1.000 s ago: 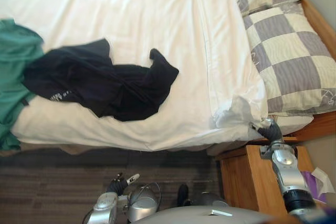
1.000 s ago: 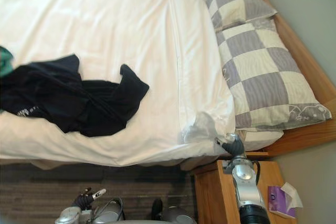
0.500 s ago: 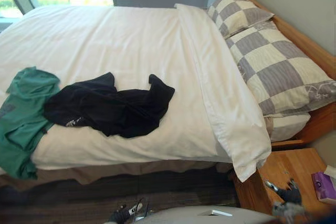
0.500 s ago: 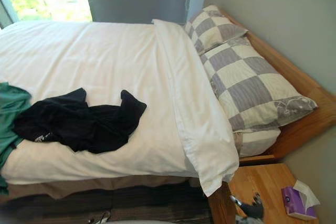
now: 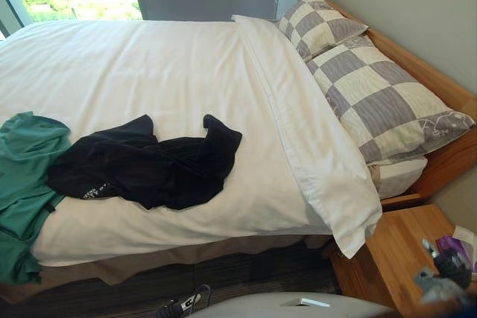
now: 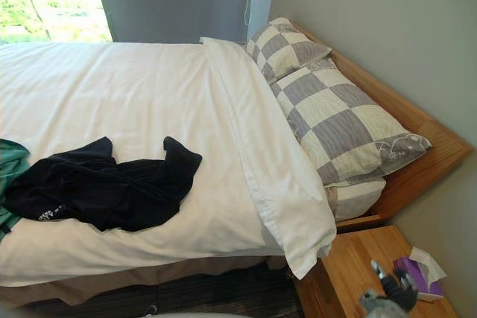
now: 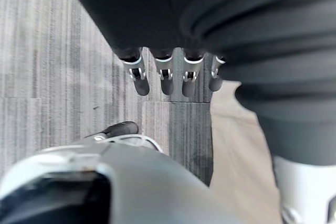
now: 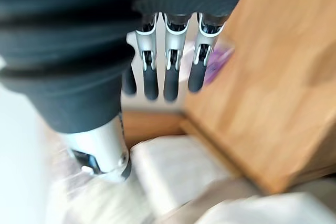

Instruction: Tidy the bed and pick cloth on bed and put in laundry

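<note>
As left robot hand (image 7: 164,78), right robot hand (image 8: 169,74) hang spread, black cloth (image 5: 149,167), green shirt (image 5: 26,176) on bed (image 5: 149,65).

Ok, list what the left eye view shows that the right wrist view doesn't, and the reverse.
Left eye view's own: the black garment and the green garment. Right wrist view's own: the right hand close up, fingers straight, holding nothing. Shared: the wooden nightstand, the purple box and the white bedding.
</note>
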Controlling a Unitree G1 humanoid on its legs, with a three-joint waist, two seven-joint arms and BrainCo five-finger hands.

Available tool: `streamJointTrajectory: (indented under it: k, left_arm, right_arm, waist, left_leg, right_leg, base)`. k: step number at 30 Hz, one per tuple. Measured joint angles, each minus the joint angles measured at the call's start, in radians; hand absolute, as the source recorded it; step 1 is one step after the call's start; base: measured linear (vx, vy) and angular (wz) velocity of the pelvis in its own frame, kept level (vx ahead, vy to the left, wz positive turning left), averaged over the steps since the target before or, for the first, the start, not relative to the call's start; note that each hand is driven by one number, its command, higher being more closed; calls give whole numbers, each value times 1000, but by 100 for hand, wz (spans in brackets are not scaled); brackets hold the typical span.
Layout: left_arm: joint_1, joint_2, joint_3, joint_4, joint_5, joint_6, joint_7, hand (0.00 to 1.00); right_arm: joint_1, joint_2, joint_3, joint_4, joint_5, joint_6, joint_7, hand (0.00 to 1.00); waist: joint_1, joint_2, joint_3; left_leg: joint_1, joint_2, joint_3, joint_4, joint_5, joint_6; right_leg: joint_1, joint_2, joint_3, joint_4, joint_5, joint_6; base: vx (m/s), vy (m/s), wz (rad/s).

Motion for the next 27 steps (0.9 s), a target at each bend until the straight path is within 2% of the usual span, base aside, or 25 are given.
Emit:
streamJointTrajectory:
  k: [5,9,10,11,16,20,24,27]
  left_arm:
    - [4,-2,-37,-2,-10,33,15,0]
    - [4,-12,-37,-22,-26,52,18,0]
    - [3,-12,-37,-25,-31,54,18,0]
    - [1,-12,-37,-37,-31,67,18,0]
    - [-1,-6,-33,-82,-32,95,20,0]
    - [-50,-4,-35,-105,-40,114,42,0]
    - [-176,32,-36,-128,-80,113,62,0]
    - [-280,34,-45,-141,-129,86,74,0]
  right_arm:
    - [-86,0,5,-92,180,25,40,100]
    - [-127,0,42,-137,342,76,107,100]
    - [-133,1,59,-147,373,84,117,100]
    - [-137,2,72,-159,402,91,123,100]
    - [-189,11,123,-172,551,110,119,100]
    - [-309,10,156,-201,626,99,77,100]
    - [-539,-13,168,-205,690,51,15,100]
    - [-694,-83,164,-209,727,19,-19,100]
  waist:
    - [1,8,5]
    - [14,16,30]
    - [18,11,34]
    - [25,16,36]
    - [40,0,68]
    - [58,12,120]
    - [87,-11,216]
    - [99,9,294]
  left_leg:
    - [0,-2,-18,1,2,4]
    - [20,0,-25,6,2,4]
    - [20,2,-26,13,-1,4]
    - [18,6,-28,29,-10,3]
    - [-62,52,-55,191,-95,-4]
    - [-203,129,-91,384,-157,0]
    - [-405,167,-126,505,-177,-1]
    - [-530,193,-128,553,-174,-3]
  right_leg:
    - [7,-2,-10,0,-2,1]
    - [30,-2,-10,3,-2,2]
    - [32,-2,-10,4,-2,2]
    - [37,-2,-10,6,-2,2]
    - [36,8,-5,25,4,-1]
    - [-11,52,2,21,46,-26]
    - [-138,75,2,16,45,-38]
    - [-249,82,-24,40,46,-51]
  base:
    - [-19,-24,8]
    - [-11,-19,7]
    - [-21,-25,3]
    - [-51,-35,6]
    - [-32,-39,17]
    - [-49,-50,15]
    - [-128,-45,17]
    - [-140,-40,22]
